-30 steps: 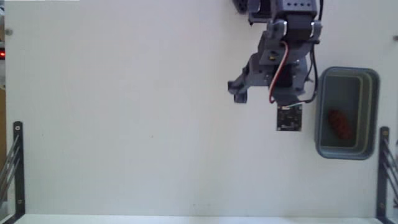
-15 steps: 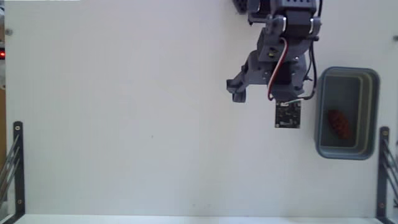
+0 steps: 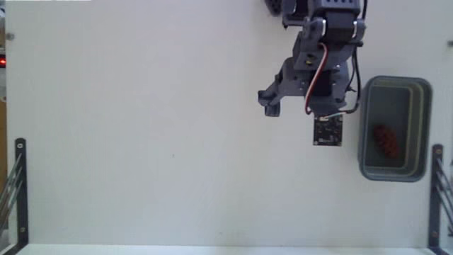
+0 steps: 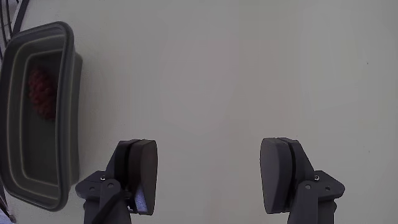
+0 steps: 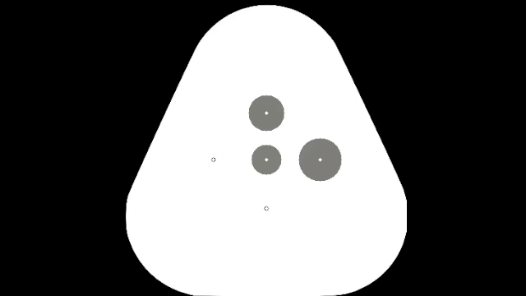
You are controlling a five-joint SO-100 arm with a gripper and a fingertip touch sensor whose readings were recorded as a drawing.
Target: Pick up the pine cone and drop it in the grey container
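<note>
The pine cone [image 3: 386, 140], small and reddish-brown, lies inside the grey container [image 3: 425, 126] at the right of the fixed view. My gripper [image 3: 303, 106] hangs over bare table just left of the container, clear of its rim. In the wrist view the gripper [image 4: 208, 149] is open, with two dark pads [image 4: 140, 174] wide apart and only table between them. The container [image 4: 69, 93] sits at that view's left edge with the pine cone [image 4: 41, 93] on its dark floor.
A white tabletop fills both views. Black metal brackets stand at the left edge [image 3: 18, 185] and the right edge [image 3: 437, 193] of the fixed view. The arm's base [image 3: 322, 10] is at the top, near the container.
The arm has hardly moved. The pine cone stays inside the container and the jaws stay open.
</note>
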